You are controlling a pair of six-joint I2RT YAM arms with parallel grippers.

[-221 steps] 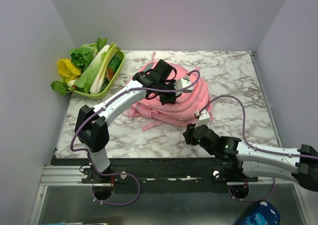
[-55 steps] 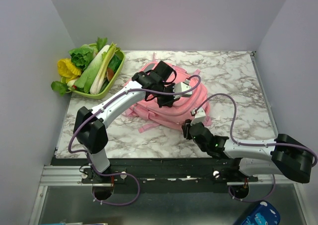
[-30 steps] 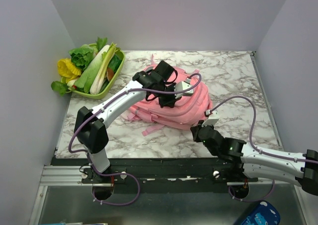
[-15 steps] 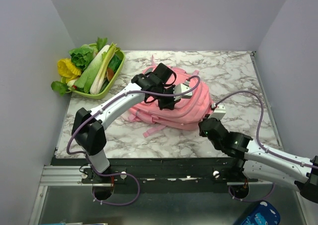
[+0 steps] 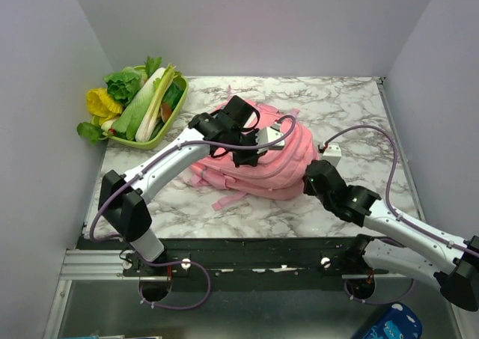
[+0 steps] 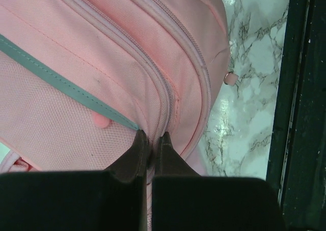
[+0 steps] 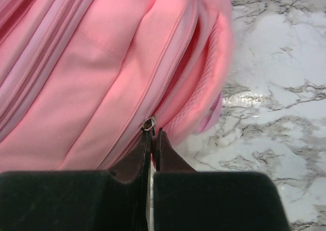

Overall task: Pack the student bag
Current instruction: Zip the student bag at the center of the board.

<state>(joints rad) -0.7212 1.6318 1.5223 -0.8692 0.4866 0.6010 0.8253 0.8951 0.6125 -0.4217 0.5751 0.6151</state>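
Note:
The pink student bag (image 5: pixel 262 163) lies flat in the middle of the marble table. In the left wrist view it fills most of the frame (image 6: pixel 102 62), with a grey strip (image 6: pixel 61 80) and zip lines. My left gripper (image 5: pixel 243 153) rests on top of the bag; its jaws (image 6: pixel 151 139) are shut, pinching a fold of pink fabric at a zip seam. My right gripper (image 5: pixel 308 180) is at the bag's right edge. Its jaws (image 7: pixel 152 135) are shut on the metal zipper pull (image 7: pixel 148 124) of the bag (image 7: pixel 91 62), and the zip above it gapes slightly.
A green tray (image 5: pixel 153 137) full of leafy vegetables stands at the table's back left corner. Bare marble (image 5: pixel 352 122) lies right of and behind the bag. A loose pink strap (image 5: pixel 228 199) trails toward the front edge. Walls close in on three sides.
My right gripper has swung from the bag's front edge round to its right side, drawing the zipper pull along. The bag has shifted slightly. My left gripper has kept its hold on top.

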